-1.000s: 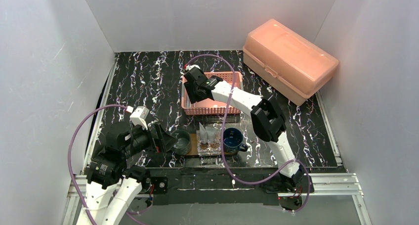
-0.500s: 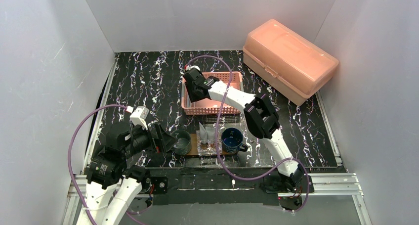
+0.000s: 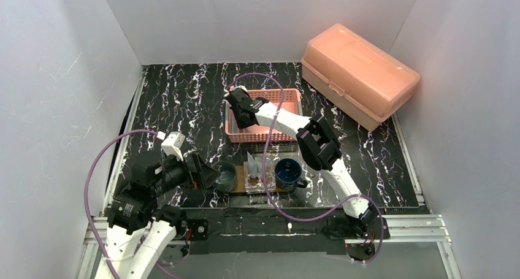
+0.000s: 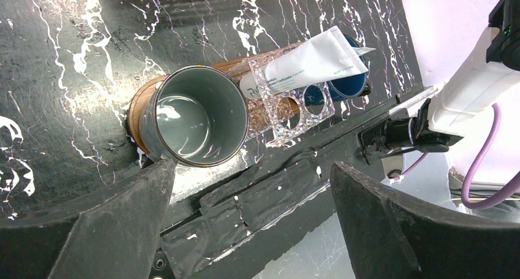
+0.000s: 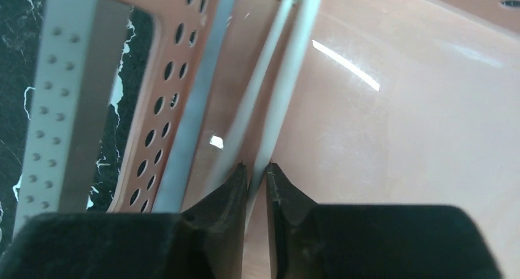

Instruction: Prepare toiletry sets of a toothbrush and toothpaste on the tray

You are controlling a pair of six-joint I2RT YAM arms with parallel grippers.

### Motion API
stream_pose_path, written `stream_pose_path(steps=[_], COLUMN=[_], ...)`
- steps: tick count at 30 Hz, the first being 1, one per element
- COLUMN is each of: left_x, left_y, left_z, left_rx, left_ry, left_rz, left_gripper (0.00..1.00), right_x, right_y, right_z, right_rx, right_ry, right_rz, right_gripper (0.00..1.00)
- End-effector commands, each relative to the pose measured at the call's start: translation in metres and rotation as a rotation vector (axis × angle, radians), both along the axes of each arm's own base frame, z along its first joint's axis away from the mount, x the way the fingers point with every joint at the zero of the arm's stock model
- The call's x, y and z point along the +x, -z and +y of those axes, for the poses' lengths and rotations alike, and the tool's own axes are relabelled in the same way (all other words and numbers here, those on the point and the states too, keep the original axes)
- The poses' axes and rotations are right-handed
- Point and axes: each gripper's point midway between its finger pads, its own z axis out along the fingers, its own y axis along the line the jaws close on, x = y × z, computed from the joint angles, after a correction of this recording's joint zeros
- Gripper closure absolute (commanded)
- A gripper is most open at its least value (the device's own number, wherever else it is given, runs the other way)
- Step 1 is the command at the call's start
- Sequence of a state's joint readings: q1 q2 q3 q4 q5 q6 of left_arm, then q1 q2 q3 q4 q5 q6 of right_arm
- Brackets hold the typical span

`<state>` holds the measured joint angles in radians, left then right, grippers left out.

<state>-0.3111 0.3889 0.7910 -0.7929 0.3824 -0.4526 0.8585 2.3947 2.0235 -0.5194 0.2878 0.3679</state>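
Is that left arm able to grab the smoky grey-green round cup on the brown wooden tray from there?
Probably yes. The left gripper is wide open, the smoky grey-green cup stands just ahead of it at the end of the brown wooden tray, and nothing lies between them.

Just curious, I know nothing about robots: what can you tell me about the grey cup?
The grey cup is a glossy grey-green cylinder, thin dark rim, empty inside. It stands upright on the left end of the wooden tray, close beside the clear glass. The open left gripper faces it; contact cannot be told.
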Motion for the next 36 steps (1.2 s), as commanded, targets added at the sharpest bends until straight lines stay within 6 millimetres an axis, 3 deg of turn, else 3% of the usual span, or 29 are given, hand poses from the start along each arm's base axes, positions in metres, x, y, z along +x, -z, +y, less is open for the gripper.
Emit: stream_pose_path(steps=[1, 8, 13, 36], left_x=[-0.001, -0.001, 0.000, 0.000], left_y=[0.002, 0.003, 0.003, 0.003], left_z=[-0.002, -0.002, -0.002, -0.002], left_rx=[0.001, 0.002, 0.003, 0.004], left_ry=[0.022, 0.023, 0.023, 0.022], left_rz=[-0.003, 0.001, 0.004, 0.005], left_gripper=[0.02, 0.02, 0.02, 0.02], right_x=[0.004, 0.003, 0.003, 0.019], right_y=[0.006, 0.007, 0.001, -0.105], right_z=[-0.003, -0.011, -0.018, -0.036], right_rx=[0.004, -0.002, -0.004, 0.084], right_ry=[0.003, 0.005, 0.013, 0.068], right_rz=[0.007, 0.012, 0.001, -0.225], right_gripper=[0.82, 0.97, 0.99, 0.99])
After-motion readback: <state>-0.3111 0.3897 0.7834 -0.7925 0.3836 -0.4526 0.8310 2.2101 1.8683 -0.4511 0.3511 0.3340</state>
